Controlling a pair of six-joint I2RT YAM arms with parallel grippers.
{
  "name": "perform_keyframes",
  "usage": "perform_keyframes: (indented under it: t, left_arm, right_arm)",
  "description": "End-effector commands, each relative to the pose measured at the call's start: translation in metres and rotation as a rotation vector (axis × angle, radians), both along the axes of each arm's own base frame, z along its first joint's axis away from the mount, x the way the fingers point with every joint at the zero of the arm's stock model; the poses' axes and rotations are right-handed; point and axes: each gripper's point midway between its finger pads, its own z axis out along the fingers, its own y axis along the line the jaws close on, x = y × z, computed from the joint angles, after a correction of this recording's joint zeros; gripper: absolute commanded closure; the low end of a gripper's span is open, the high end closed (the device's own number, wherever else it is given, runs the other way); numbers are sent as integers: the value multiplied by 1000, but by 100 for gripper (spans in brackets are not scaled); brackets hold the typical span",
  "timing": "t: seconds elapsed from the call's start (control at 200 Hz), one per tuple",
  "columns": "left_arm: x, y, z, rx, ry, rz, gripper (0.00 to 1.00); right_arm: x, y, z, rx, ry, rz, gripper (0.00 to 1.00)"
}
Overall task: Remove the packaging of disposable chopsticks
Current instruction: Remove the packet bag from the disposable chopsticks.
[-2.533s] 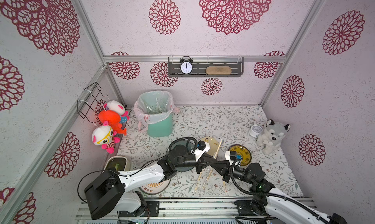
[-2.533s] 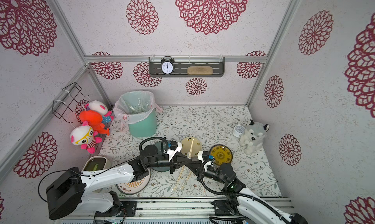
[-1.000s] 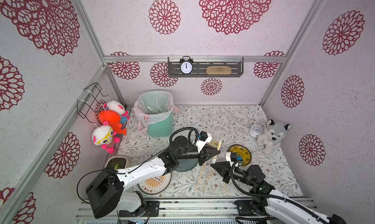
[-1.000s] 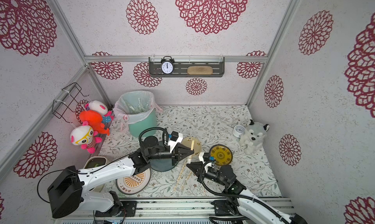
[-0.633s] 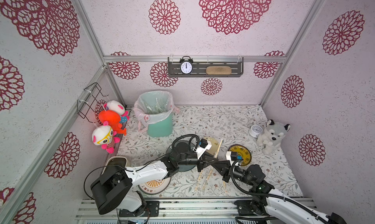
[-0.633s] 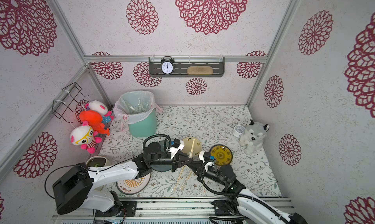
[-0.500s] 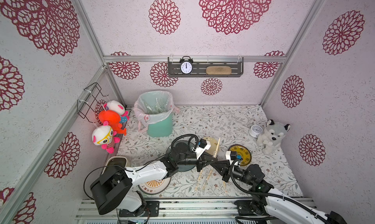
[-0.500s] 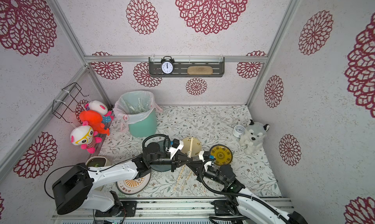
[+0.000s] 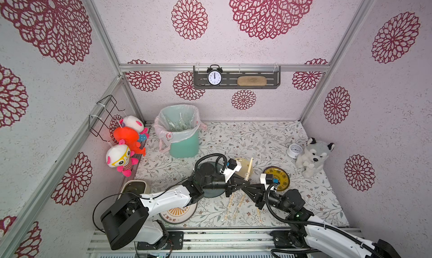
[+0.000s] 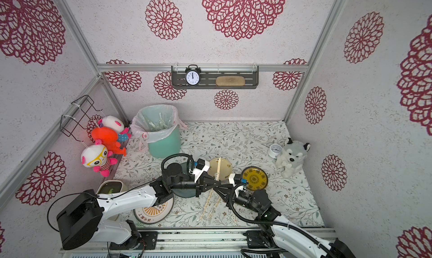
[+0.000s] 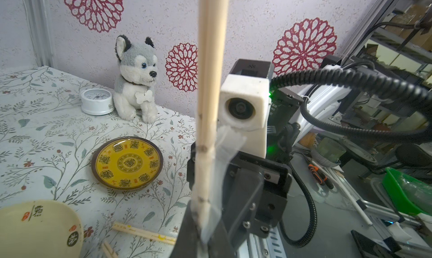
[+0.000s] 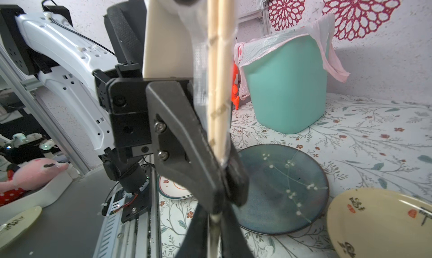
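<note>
Above the floral worktop (image 9: pixel 245 137), the left hand (image 9: pixel 240 188) and right hand (image 9: pixel 251 191) meet tip to tip around a chopstick pair (image 11: pixel 210 81) in its clear plastic sleeve (image 12: pixel 198 69). The left hand is clamped shut on the sleeve, and the right hand's grip cannot be told. If the right hand lacks firm hold, the sticks could follow the sleeve or drop onto the loose pairs (image 9: pixel 233 205) below.

The disposable chopsticks (image 11: pixel 211 69) stood upright in the foreground, clear packaging (image 11: pixel 230 149) crumpled around their lower part, the right arm's wrist camera (image 11: pixel 243 109) just behind. A husky plush (image 11: pixel 136 81) and clock (image 11: pixel 95 101) sat at the worktop's (image 11: pixel 35 133) walled edge, a yellow plate (image 11: pixel 127 163) nearby.
</note>
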Motion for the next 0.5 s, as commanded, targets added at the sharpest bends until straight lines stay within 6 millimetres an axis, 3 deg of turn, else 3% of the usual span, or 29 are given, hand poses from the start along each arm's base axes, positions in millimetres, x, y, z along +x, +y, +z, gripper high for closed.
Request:
perform_keyframes:
  t: [0.0, 0.17, 0.225, 0.305, 0.495]
  left_arm:
    - [3, 11, 12, -33, -5, -14, 100]
    - [-9, 18, -5, 31, 9, -50, 100]
    - [-15, 18, -9, 37, 15, -78, 100]
    - [-27, 16, -14, 47, 15, -135, 100]
    - [-40, 17, -26, 78, 10, -175, 100]
  right_arm:
    - [2, -4, 15, 15, -36, -30, 47]
    - [2, -12, 48, 38, -92, -68, 23]
    - [1, -14, 63, 51, -117, -68, 19]
    - [4, -11, 80, 46, -119, -66, 2]
    - [14, 5, 97, 45, -100, -7, 2]
